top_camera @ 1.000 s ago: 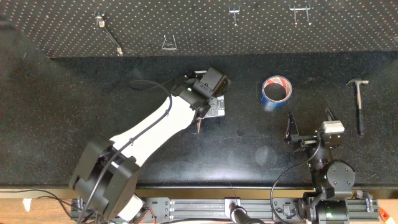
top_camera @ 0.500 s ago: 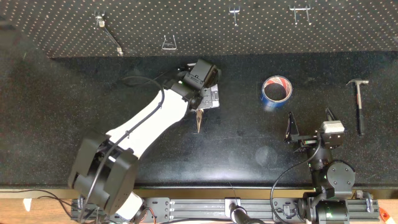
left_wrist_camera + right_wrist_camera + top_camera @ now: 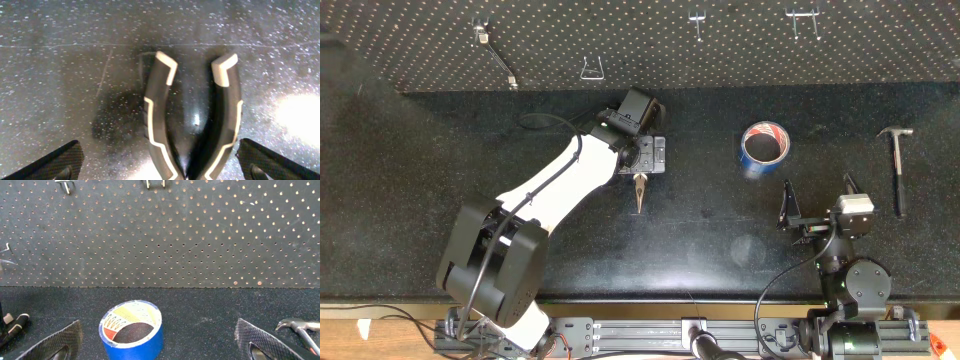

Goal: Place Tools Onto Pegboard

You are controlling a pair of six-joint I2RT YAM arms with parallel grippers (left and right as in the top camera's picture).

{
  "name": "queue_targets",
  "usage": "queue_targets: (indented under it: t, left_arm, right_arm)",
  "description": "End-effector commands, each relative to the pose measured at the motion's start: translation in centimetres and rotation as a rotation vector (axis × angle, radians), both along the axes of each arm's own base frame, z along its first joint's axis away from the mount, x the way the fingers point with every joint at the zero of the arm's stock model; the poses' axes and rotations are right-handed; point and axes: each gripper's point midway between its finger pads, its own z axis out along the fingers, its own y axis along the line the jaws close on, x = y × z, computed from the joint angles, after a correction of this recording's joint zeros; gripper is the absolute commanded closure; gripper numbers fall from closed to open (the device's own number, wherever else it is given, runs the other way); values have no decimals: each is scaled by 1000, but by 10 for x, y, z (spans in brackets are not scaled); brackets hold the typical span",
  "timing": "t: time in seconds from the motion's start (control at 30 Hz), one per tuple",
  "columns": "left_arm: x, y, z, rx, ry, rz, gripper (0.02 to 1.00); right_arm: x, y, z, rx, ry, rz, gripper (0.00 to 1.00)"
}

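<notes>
White left arm (image 3: pixel 565 180) stretches diagonally, jaws spread wide over the pliers (image 3: pixel 155 120).

Glossy, speckled counter (image 3: pixel 700 220) and perforated pegboard (image 3: pixel 200 240).
Smooth black plastic on the pliers (image 3: pixel 156 125) handles; glossy blue tape roll (image 3: pixel 132 330); bare metal hammer (image 3: pixel 897 170) head.

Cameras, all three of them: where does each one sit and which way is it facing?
Top view: fixed overhead, looking down on table and pegboard; both arms show, left gripper above the pliers.
Left wrist view: on the left wrist, looking down on the pliers' handles; its open fingers at the corners.
Right wrist view: on the right wrist, low, facing the pegboard past the tape roll; its open fingers show.
Shared: pliers in top and left wrist; tape roll in top and right wrist.
</notes>
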Motion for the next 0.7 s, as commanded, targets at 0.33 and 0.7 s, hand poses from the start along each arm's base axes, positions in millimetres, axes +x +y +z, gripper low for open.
queue_targets:
  t: [0.33, 0.7]
  left_arm:
    - [4, -10, 6, -21, 61, -47, 23]
    - [16, -13, 5, -18, 46, -11, 20]
  right_arm:
    - [0, -1, -1, -14, -2, -5, 1]
    - [0, -1, -1, -14, -2, -5, 1]
